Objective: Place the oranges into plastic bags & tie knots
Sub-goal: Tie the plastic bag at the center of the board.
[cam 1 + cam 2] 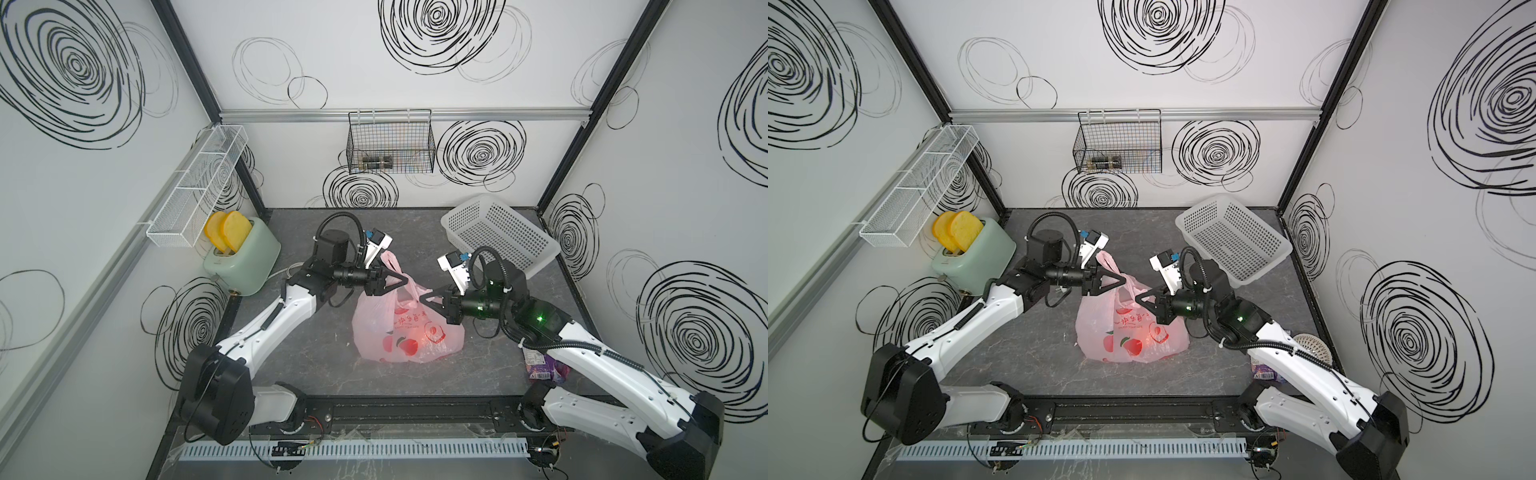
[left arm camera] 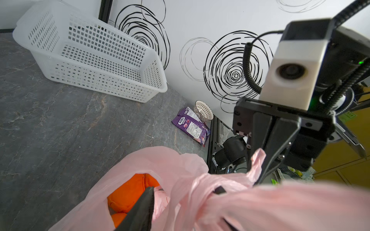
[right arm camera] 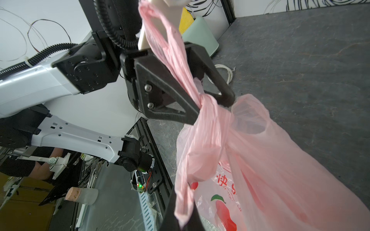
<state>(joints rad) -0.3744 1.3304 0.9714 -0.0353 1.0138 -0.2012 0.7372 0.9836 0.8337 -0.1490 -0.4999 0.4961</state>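
Closest to me, beside the right arm's lower link, a purple foil snack packet (image 1: 540, 365) lies on the dark grey marbled tabletop (image 1: 316, 357). A small pale ribbed bowl (image 1: 1310, 347) sits just beyond it, by the right wall. In both top views I see the thin, translucent pink plastic bag (image 1: 399, 332) (image 1: 1125, 332), printed with red peaches, resting mid-table. Through its mouth in the left wrist view I can make out the round bright-orange oranges (image 2: 128, 194) lying inside. Above the bag body the handles twist together into a knot (image 3: 209, 105). My right gripper (image 1: 422, 298) reaches in from the right with its jaws fully together, pinching the end of one handle. My left gripper (image 1: 404, 277) meets it from the other side, its jaws about halfway in and pressed on the bunched handle at the knot. That handle's free loop stands up past the wrist. Further back on the left stands a mint-green toaster (image 1: 249, 262) with two yellow toast slices (image 1: 228, 230) poking out. A white perforated plastic basket (image 1: 498, 237) occupies the far right corner. A black wire basket (image 1: 390, 145) hangs on the back wall and a white mesh shelf (image 1: 195, 187) on the left wall
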